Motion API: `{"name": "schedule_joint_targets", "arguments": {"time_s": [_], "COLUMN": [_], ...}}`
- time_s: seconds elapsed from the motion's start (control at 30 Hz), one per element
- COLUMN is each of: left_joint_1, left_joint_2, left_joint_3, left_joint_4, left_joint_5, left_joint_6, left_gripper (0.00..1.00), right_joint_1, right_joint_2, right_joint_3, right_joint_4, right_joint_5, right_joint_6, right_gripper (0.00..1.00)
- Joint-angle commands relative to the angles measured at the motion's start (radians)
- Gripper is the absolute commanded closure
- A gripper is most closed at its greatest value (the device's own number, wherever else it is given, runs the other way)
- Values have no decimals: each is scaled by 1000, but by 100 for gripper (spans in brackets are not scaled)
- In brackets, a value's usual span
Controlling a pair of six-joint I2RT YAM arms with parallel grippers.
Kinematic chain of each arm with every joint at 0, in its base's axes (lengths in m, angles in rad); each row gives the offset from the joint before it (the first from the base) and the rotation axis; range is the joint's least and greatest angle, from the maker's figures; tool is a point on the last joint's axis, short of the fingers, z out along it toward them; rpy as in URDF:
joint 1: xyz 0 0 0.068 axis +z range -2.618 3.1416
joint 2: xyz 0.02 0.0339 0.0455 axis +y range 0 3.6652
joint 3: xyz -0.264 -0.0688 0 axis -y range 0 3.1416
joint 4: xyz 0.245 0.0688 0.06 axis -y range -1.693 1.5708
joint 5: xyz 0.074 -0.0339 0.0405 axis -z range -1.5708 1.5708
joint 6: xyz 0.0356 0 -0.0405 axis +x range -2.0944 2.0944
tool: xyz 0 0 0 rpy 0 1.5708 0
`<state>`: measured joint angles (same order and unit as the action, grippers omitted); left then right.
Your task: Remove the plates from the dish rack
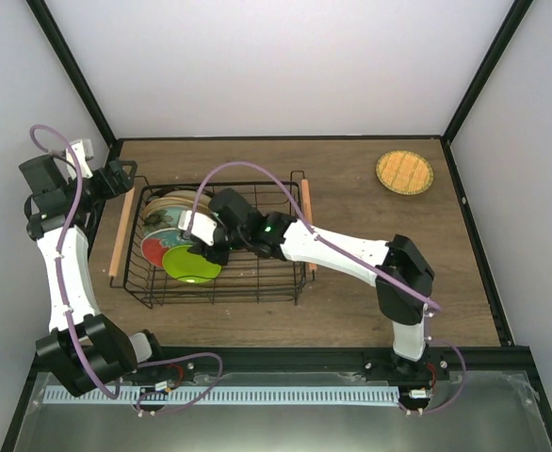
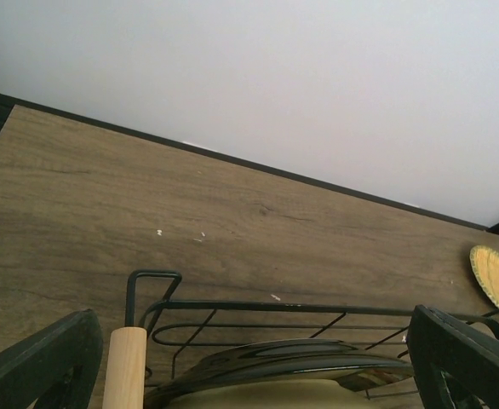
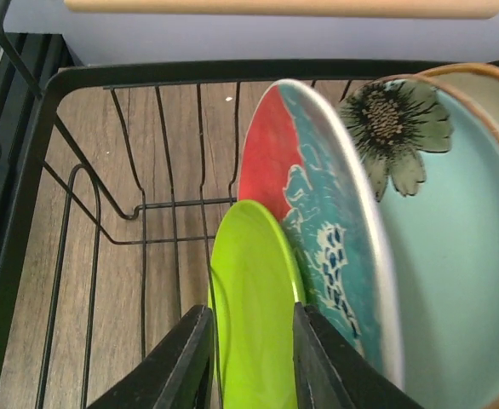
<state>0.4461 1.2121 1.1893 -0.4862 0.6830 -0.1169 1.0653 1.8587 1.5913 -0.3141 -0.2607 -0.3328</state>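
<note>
No readable text, labels or numbers
Only patterns, no lettering: plain lime-green plate (image 3: 254,298), painted flower on teal plate (image 3: 454,256), bare black wire on dish rack (image 3: 190,70)

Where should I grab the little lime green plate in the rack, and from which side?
Pinch the lime-green plate by its top rim from the right, at a slant, one finger on each face. It stands on edge beside the red and teal plate, so only that rim sits clear of the dish rack wires.
</note>
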Motion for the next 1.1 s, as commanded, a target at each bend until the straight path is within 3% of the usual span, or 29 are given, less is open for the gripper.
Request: {"name": "schedule_joint_targets", "arguments": {"time_s": [0.0,1.07], "left_joint_1": [-4,-5], "left_joint_2": [-12,69], "left_joint_3": [-9,10], "left_joint_4": [11,47], "left_joint_5": [24,67], "left_joint_6": [19,5], "left_gripper": [0,0], "right_joint_1": [25,35], "right_joint_2": [26,204], "right_joint_3": [61,107], "right_joint_4": [9,24], "right_joint_5": [22,235], "right_joint_6": [-36,-78], "right_gripper": [73,63]}}
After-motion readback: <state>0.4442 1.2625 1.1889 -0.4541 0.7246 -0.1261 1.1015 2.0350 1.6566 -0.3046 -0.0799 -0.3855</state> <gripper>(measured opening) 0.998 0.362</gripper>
